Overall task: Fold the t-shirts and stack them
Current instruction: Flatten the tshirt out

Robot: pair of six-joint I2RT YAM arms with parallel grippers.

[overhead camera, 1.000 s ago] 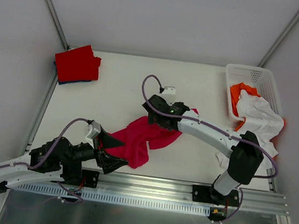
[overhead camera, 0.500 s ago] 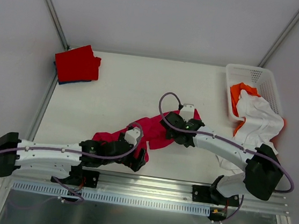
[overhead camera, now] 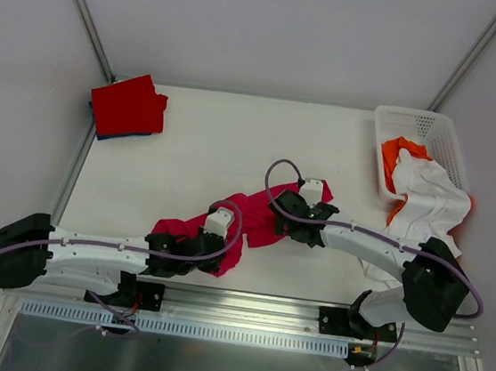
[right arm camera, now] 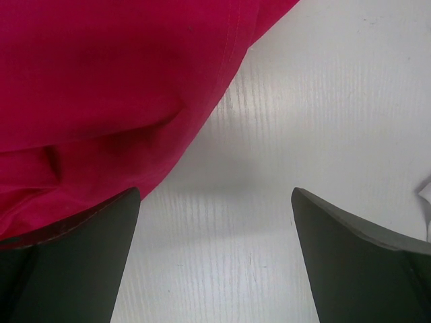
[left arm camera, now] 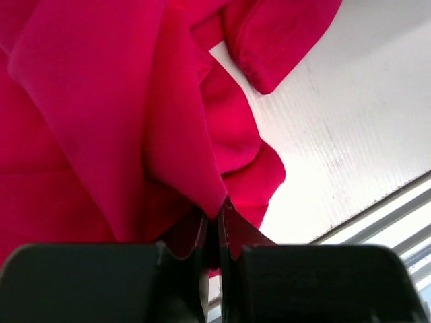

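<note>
The crimson-pink t-shirt (overhead camera: pixel 257 222) lies crumpled at the table's near middle. My left gripper (overhead camera: pixel 220 256) is at its near edge and is shut on a fold of that t-shirt (left arm camera: pixel 168 134); in the left wrist view the cloth runs down between the closed left gripper (left arm camera: pixel 217 227). My right gripper (overhead camera: pixel 282 214) hovers low at the shirt's right side. It stands open (right arm camera: pixel 214 192) over bare table, with the shirt's hem (right arm camera: pixel 101 101) beside its left finger (right arm camera: pixel 87 256). A folded red t-shirt (overhead camera: pixel 128 105) lies on a blue one (overhead camera: pixel 101 134) at the far left.
A white lattice basket (overhead camera: pixel 416 124) at the far right holds an orange t-shirt (overhead camera: pixel 399 153) and a white t-shirt (overhead camera: pixel 430 196) spilling over its near rim. A metal rail (overhead camera: pixel 243 306) runs along the table's near edge, just nearer than the left gripper.
My left gripper swung right onto the crimson shirt's near edge and shut on it. My right gripper moved right and nearer, staying open. The shirt lies much as before.
</note>
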